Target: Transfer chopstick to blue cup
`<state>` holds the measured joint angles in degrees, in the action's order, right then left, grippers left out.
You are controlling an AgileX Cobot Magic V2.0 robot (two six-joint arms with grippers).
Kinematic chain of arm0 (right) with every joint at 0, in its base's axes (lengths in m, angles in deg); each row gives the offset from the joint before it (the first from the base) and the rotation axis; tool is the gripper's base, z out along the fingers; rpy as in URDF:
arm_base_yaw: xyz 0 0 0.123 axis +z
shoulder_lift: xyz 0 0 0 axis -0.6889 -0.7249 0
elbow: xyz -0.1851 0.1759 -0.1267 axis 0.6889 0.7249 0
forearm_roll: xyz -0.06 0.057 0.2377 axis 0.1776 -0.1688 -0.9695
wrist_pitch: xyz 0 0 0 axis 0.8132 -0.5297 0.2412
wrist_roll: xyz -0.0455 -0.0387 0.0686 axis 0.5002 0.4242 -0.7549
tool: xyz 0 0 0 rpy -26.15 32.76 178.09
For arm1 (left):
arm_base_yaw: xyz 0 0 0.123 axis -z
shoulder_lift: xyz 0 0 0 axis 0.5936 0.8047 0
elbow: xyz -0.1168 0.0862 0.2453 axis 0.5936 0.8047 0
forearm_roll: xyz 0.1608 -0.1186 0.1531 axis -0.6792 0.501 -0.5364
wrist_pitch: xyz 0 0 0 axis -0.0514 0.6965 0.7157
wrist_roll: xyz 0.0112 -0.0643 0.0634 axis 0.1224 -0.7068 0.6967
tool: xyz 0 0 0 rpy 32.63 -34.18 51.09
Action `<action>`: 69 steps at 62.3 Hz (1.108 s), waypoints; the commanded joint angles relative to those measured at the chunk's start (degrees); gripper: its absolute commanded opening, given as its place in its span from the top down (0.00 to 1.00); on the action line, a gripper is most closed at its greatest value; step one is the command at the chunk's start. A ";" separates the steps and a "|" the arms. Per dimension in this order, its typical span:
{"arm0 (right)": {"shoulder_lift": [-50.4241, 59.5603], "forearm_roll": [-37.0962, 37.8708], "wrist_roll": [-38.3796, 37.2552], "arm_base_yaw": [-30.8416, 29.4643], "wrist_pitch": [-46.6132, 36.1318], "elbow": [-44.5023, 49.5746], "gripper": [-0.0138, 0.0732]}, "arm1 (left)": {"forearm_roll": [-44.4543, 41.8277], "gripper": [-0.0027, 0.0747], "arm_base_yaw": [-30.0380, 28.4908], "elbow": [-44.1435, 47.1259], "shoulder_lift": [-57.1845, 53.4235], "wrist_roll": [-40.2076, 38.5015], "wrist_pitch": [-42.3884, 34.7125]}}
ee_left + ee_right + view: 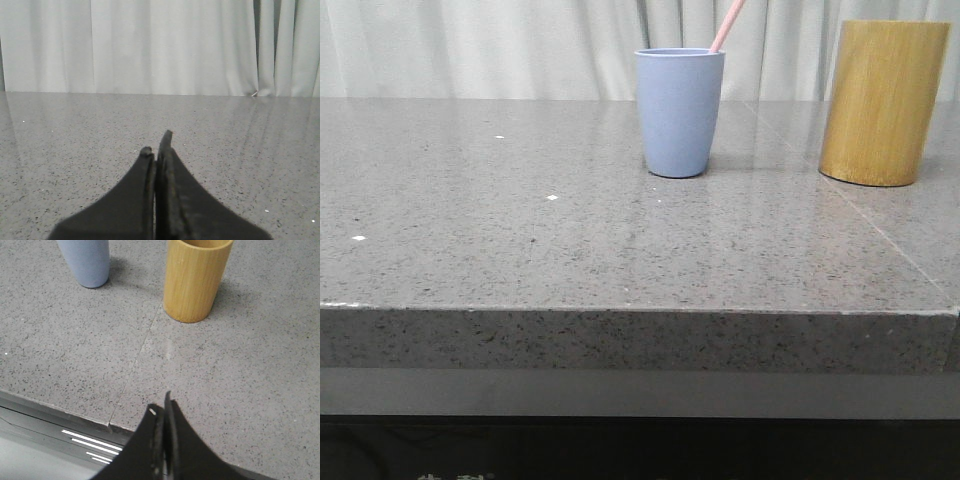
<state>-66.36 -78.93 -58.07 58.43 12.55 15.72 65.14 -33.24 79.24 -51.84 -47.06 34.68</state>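
The blue cup (679, 112) stands upright on the grey stone table, at the back near the middle. A pale pink chopstick (727, 25) leans out of its mouth toward the upper right. The cup's lower part (86, 262) also appears in the right wrist view, far from my right gripper (160, 407), which hangs shut and empty over the table's near edge. My left gripper (158, 145) is shut with nothing between its fingers, low over bare tabletop, facing the curtain.
A taller yellow-brown bamboo holder (883, 103) stands right of the cup; the same holder (196, 279) is upright in the right wrist view. The table's front edge (640, 310) runs across. A white curtain (150, 45) hangs behind.
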 commanded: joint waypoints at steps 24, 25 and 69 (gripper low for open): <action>-0.24 0.88 0.02 -0.41 -3.65 -1.25 0.92 | -0.24 0.99 -0.12 0.69 -1.25 -0.07 -3.62; -0.24 0.88 0.02 -0.41 -3.65 -1.25 0.92 | -0.35 0.99 -0.12 0.69 -1.25 -0.07 -3.62; -0.24 0.88 0.02 -0.41 -3.65 -1.25 0.92 | -2.49 0.99 -0.12 0.69 -1.25 -4.54 -4.02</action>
<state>-66.36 -78.93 -58.07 58.43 12.55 15.72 62.67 -33.24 79.24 -51.84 -51.10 35.34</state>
